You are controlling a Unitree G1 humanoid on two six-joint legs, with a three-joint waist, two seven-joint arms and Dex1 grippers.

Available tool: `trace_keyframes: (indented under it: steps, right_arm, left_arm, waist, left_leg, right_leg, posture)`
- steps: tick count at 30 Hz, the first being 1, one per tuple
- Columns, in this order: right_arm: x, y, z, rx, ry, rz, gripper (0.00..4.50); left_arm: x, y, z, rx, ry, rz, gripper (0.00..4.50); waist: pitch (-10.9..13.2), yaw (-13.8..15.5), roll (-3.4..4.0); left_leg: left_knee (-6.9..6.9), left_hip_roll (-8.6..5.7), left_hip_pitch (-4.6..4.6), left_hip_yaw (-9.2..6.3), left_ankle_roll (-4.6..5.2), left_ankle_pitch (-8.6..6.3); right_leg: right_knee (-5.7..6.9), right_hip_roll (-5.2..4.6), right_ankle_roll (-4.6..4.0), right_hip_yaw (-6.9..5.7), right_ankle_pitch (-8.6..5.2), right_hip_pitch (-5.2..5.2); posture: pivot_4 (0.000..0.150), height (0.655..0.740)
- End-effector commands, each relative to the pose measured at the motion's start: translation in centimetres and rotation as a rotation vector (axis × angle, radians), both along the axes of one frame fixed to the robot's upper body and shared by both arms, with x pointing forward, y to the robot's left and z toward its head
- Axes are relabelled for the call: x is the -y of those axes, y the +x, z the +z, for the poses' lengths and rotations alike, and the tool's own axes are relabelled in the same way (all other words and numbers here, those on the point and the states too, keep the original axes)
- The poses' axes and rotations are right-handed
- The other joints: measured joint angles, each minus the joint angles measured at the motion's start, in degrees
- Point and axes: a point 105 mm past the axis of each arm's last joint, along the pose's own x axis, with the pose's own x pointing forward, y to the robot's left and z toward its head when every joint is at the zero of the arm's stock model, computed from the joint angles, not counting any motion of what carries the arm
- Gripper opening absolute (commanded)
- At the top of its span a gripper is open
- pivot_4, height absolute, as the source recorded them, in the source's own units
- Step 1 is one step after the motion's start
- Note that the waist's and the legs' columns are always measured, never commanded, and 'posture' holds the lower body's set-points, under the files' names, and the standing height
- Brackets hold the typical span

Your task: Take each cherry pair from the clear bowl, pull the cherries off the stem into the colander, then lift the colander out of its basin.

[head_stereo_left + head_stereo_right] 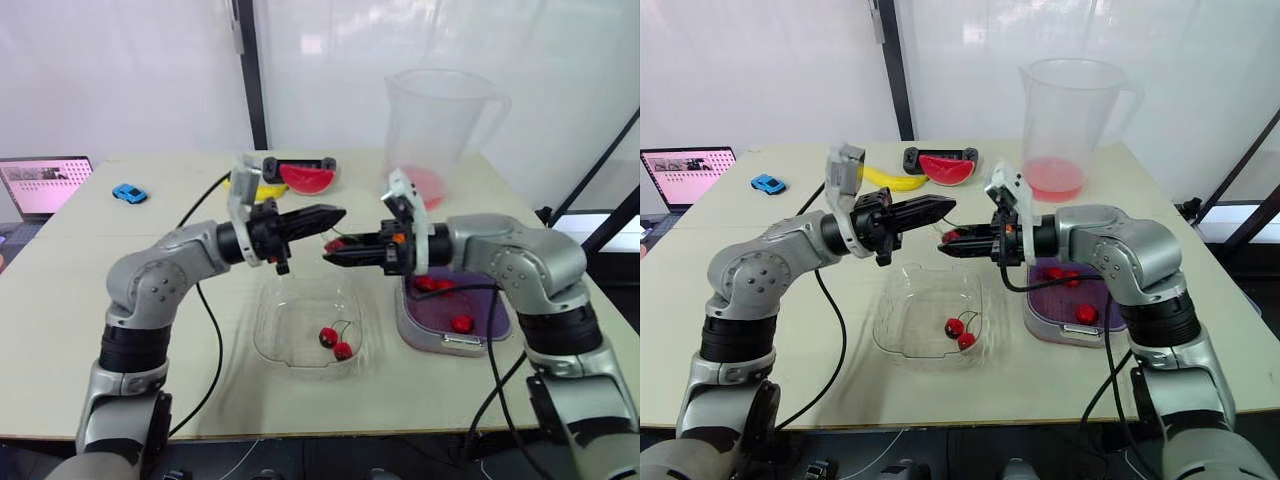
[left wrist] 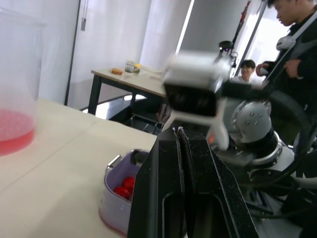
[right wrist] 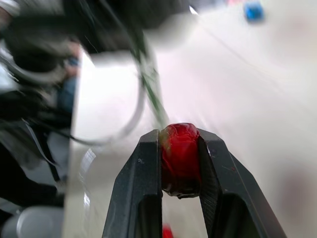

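Note:
Above the clear bowl point(image 1: 300, 310) my two grippers meet tip to tip. My right gripper point(image 1: 330, 251) is shut on a red cherry point(image 3: 181, 153), which sits squeezed between its fingers. A thin green stem point(image 3: 151, 94) runs up from that cherry to my left gripper point(image 1: 338, 214), whose fingers point(image 2: 168, 163) are pressed together on it. One cherry pair point(image 1: 335, 343) lies in the bowl. To the right, the purple colander point(image 1: 495, 318) sits in its basin and holds a few loose cherries point(image 1: 462, 323).
A tall clear pitcher point(image 1: 435, 110) with red liquid stands behind the colander. A watermelon slice point(image 1: 308, 178) and a banana point(image 1: 262, 190) lie at the back, a blue toy car point(image 1: 129, 193) and a laptop point(image 1: 45, 185) to the left. People point(image 2: 297, 44) stand beyond the table.

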Motion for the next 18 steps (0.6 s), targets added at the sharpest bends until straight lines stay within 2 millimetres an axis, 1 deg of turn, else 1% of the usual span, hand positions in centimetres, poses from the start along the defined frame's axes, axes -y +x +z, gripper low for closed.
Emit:
trace_keyframes:
  steps: [1,2,4,5,6,8,10,12,14,15,17,18]
  right_arm:
    - [1.7,0.4,0.0,0.022,-0.033,-0.049,0.46]
    - [3.0,0.7,-0.1,0.023,-0.052,-0.091,0.46]
    - [4.8,1.0,-0.2,0.028,-0.079,-0.142,0.46]
    - [5.3,1.0,-0.2,0.031,-0.087,-0.151,0.46]
    - [6.1,1.1,0.0,0.038,-0.105,-0.171,0.46]
    - [8.7,1.3,-0.2,0.066,-0.199,-0.237,0.46]
    - [10.9,1.2,-0.9,0.075,-0.311,-0.276,0.46]
    - [12.2,1.1,-1.7,0.064,-0.375,-0.295,0.46]
    - [13.1,1.1,-2.3,0.053,-0.416,-0.31,0.46]
    - [13.6,1.0,-2.9,0.04,-0.443,-0.318,0.46]
    - [14.1,0.7,-4.0,-0.001,-0.46,-0.318,1.47]
    - [14.2,0.6,-4.1,-0.015,-0.454,-0.318,1.84]
  left_arm:
    - [-0.3,-0.4,1.3,0.064,-0.018,-0.001,0.0]
    - [-0.4,-0.4,1.4,0.065,-0.019,0.003,0.0]
    - [-0.4,-0.4,1.4,0.066,-0.019,0.007,0.0]
    - [-0.4,-0.4,1.4,0.066,-0.019,0.007,0.0]
    - [-0.5,-0.4,1.3,0.066,-0.019,0.007,0.0]
    - [-0.6,-0.5,1.2,0.065,-0.017,0.013,0.0]
    - [-0.8,-0.4,1.1,0.065,-0.013,0.023,0.0]
    - [-1.0,-0.4,1.1,0.064,-0.011,0.032,0.0]
    - [-1.2,-0.3,1.0,0.064,-0.009,0.039,0.0]
    - [-1.3,-0.3,1.0,0.063,-0.009,0.045,0.0]
    - [-1.6,-0.1,0.9,0.063,0.001,0.063,0.0]
    - [-1.7,-0.1,0.8,0.064,0.008,0.072,0.0]
  waist:
    - [0.0,-0.1,0.01]
    - [0.0,-0.1,0.01]
    - [0.0,0.1,0.01]
    - [0.0,0.1,0.01]
    - [0.0,0.1,0.01]
    - [0.0,0.1,0.01]
    - [0.0,0.3,0.01]
    - [0.0,0.2,0.01]
    - [0.0,0.0,0.01]
    - [0.0,-0.1,0.01]
    - [0.0,-0.1,0.01]
    - [0.0,-0.1,0.01]
  left_leg:
    - [0.0,0.0,0.0,0.01,0.0,0.0]
    - [-0.01,0.0,0.0,0.01,0.0,0.0]
    - [-0.02,0.0,0.0,0.0,0.0,0.0]
    - [-0.01,0.0,0.0,0.01,0.0,0.0]
    - [-0.01,0.0,-0.01,0.02,0.01,0.0]
    - [-0.02,0.0,0.0,0.02,0.03,-0.02]
    - [-0.02,0.0,0.0,0.02,0.25,-0.14]
    - [-0.01,0.0,0.0,0.05,0.27,-0.16]
    - [0.0,0.01,0.01,0.05,0.28,-0.16]
    - [-0.02,0.02,0.01,0.05,0.28,-0.16]
    - [-0.03,0.03,0.02,0.04,0.27,-0.16]
    - [-0.03,0.03,0.02,0.03,0.27,-0.15]
  right_leg:
    - [0.0,0.0,0.0,0.0,0.0,0.0]
    - [0.0,0.0,0.0,0.0,0.0,-0.01]
    - [0.0,0.0,0.0,0.0,0.0,-0.01]
    - [-0.01,0.0,0.0,0.0,0.0,-0.01]
    - [-0.03,0.0,0.0,0.0,0.0,0.0]
    - [-0.02,0.0,0.0,0.0,0.0,0.0]
    - [-0.03,0.01,0.0,0.0,0.0,0.0]
    - [-0.04,0.01,0.0,0.01,0.0,0.0]
    - [-0.04,0.03,0.0,0.01,0.0,0.01]
    - [-0.04,0.03,0.0,0.01,0.0,0.01]
    - [-0.03,0.05,0.0,0.02,0.0,0.01]
    - [-0.03,0.05,0.0,0.02,0.0,0.0]
  posture:
    - [0.15,0.74]
    - [0.15,0.74]
    - [0.15,0.74]
    - [0.15,0.74]
    - [0.15,0.74]
    - [0.15,0.74]
    - [0.15,0.74]
    - [0.15,0.74]
    - [0.15,0.74]
    - [0.15,0.74]
    - [0.15,0.74]
    - [0.15,0.74]
